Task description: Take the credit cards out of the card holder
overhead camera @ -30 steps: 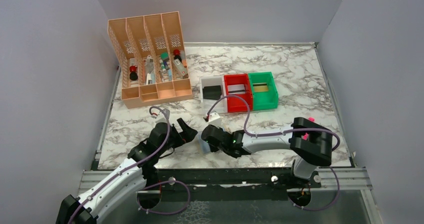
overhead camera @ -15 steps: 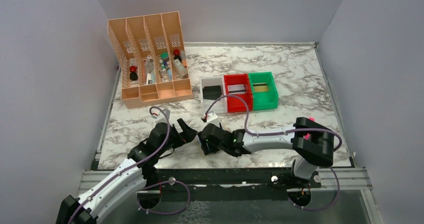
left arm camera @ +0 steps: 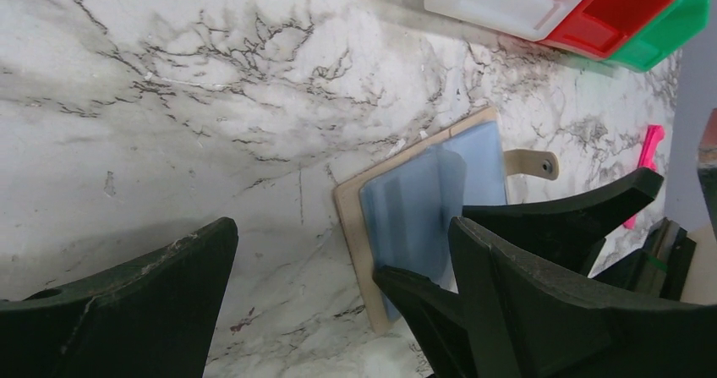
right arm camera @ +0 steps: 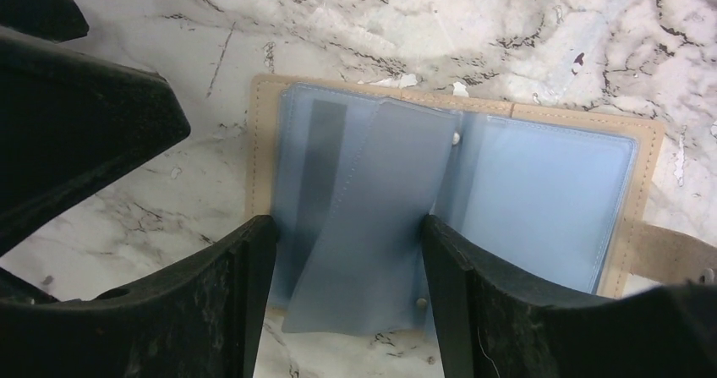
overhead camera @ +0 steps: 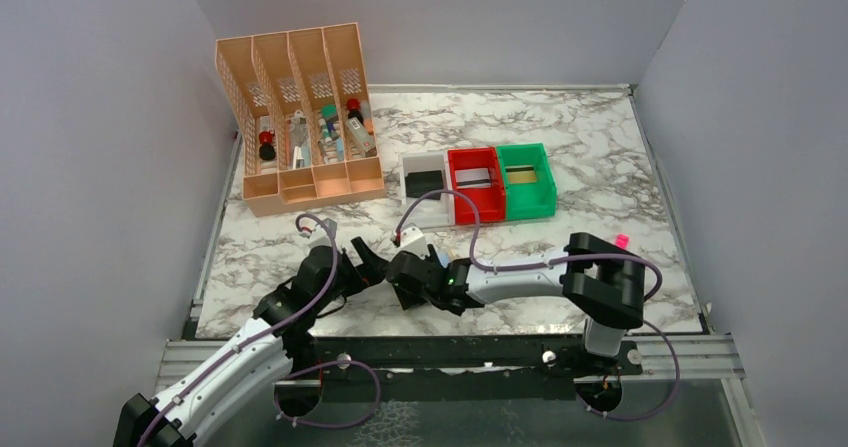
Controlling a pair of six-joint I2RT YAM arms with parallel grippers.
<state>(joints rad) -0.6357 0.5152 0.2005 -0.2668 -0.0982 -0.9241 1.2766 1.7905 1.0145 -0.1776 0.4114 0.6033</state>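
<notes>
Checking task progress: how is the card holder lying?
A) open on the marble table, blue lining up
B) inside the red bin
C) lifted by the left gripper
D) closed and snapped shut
A: the card holder lies spread open on the table, blue lining up, under the open right gripper.

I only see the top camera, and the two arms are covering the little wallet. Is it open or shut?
Observer: Open. The right wrist camera shows the card holder lying flat on the table, blue lining up.
Operator: Is the right claw squeezing it?
Observer: It doesn't look so. The right gripper has its jaws apart, one on each side of a loose pocket flap in the middle.
Operator: Any cards in there?
Observer: A dark strip shows through the pocket beside the flap. It might be a card, but I cannot tell.
</notes>
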